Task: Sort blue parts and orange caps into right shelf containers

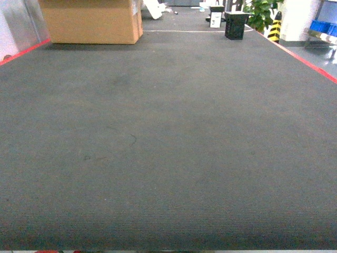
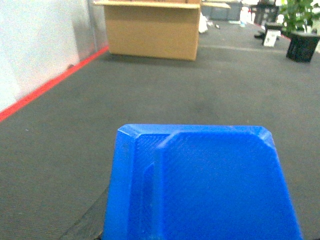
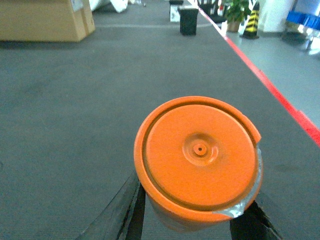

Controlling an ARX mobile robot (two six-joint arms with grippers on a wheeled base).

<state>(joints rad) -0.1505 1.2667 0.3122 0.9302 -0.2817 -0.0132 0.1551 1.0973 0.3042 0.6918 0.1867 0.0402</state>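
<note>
The head camera looks forward and slightly down across the dark carpet (image 1: 168, 147). Each wrist camera sits low, facing the same way, very close behind its load: a blue part (image 2: 200, 185) left, an orange cap (image 3: 198, 156) right. All three share the far cardboard box (image 1: 92, 21).

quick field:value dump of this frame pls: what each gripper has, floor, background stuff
left gripper: holds blue part, fingers mostly hidden beneath it
right gripper: holds orange cap, dark fingers either side
floor: dark grey carpet, red edge lines
background: cardboard box far left, black bin, plant, blue crates far right
arms in head view: not visible
</note>
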